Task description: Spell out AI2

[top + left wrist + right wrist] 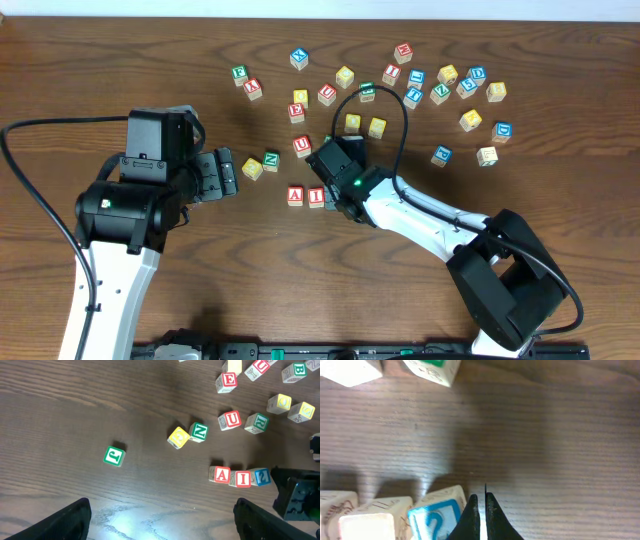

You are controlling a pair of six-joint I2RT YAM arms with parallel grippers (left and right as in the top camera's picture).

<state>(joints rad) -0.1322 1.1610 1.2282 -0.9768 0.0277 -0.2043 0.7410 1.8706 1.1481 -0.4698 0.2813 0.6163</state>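
A red A block [295, 195] and a red I block [316, 196] stand side by side on the wooden table. In the left wrist view the A [222, 475], the I [243, 478] and a blue 2 block [261, 476] form one row. My right gripper [480, 497] is shut and empty, its tips on the table just right of the 2 block [436, 519]. In the overhead view it [333, 192] covers the 2 block. My left gripper [160, 520] is open and empty, left of the row and above bare table; it also shows in the overhead view [228, 175].
Several loose letter blocks lie scattered at the back of the table [440, 85]. A yellow block [252, 168] and a green N block [271, 160] sit just off the left gripper. A green J block [114, 455] lies alone. A red U block [230, 420] is behind the row.
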